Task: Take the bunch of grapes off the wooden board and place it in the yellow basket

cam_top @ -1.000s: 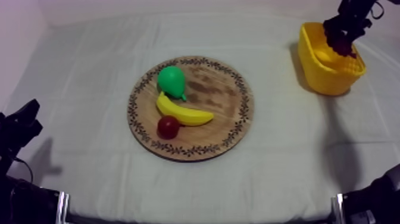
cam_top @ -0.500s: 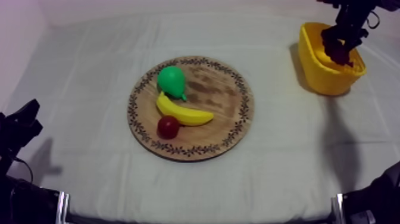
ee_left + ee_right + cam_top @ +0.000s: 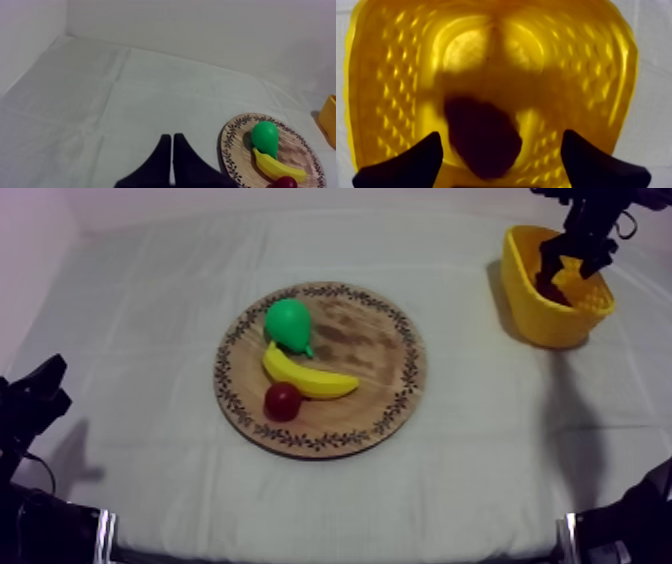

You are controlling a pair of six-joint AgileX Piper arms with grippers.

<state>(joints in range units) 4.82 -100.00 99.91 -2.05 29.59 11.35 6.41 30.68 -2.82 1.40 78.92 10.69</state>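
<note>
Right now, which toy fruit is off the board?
The bunch of grapes, inside the yellow basket; pear, banana and small red fruit lie on the wooden board.

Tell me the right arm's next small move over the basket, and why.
Probably lift the right gripper straight up, clear of the yellow basket. In the right wrist view its fingers stand apart with nothing between them, and the bunch of grapes lies below them on the basket's floor, so the drop looks done. The left gripper rests shut beside the wooden board.

Soft even light, faint shadow beside the yellow basket
</note>
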